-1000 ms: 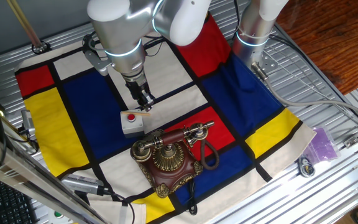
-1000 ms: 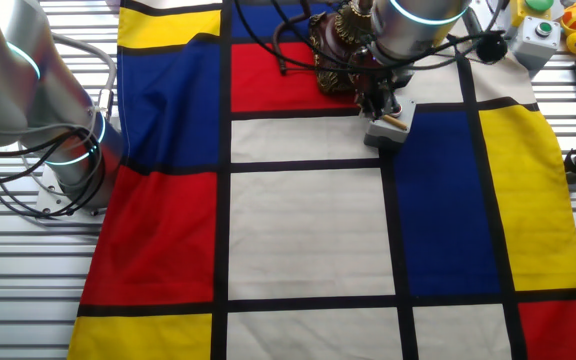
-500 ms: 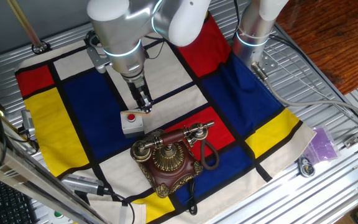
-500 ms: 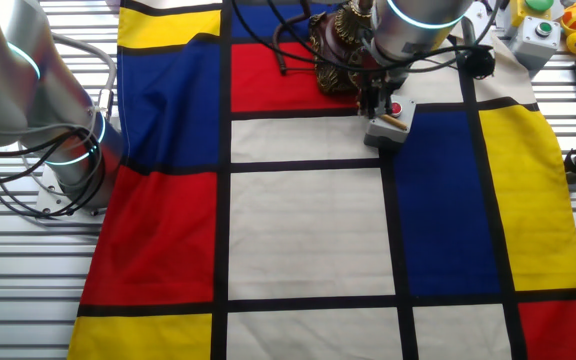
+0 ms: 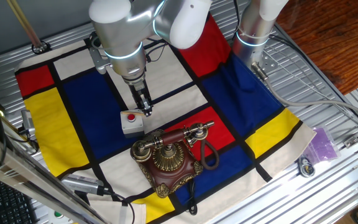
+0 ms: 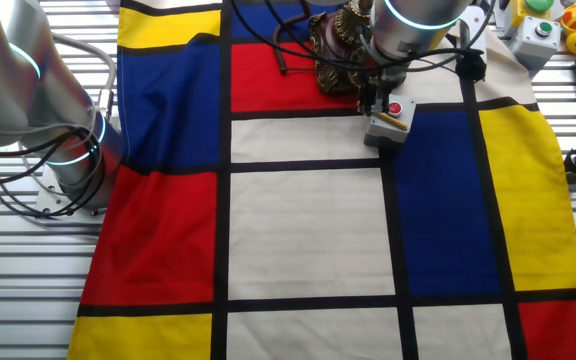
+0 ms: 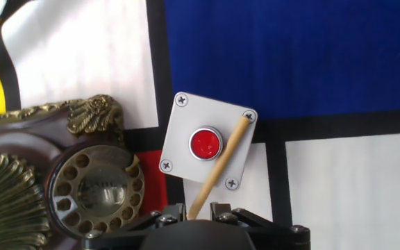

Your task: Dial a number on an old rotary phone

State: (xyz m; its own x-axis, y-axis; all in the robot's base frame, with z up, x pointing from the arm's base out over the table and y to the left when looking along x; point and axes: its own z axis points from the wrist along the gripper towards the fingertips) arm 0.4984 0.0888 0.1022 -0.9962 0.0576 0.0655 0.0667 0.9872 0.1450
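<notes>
A cloth of red, blue, yellow and cream rectangles edged in black bands (image 5: 86,102) covers most of the ribbed metal counter (image 5: 328,186), whose bare slats show at the edges; beyond one corner lies a reddish wooden floor (image 5: 328,37). The antique-style rotary phone with a dark red-brown square base, ornate brass dial and brass-ended handset (image 5: 169,158) sits near the cloth's front edge on a red panel, its black cord (image 5: 209,155) looping beside it. Just beside the phone stands a small grey metal box with a red button (image 5: 131,122). The silver arm's end effector (image 7: 198,208) hangs above that box, its fingers pinching a thin pale wooden stick (image 7: 217,169) that slants across the box's face, next to the button. In the hand view the phone's dial lies to the left of the box, apart from the stick.
</notes>
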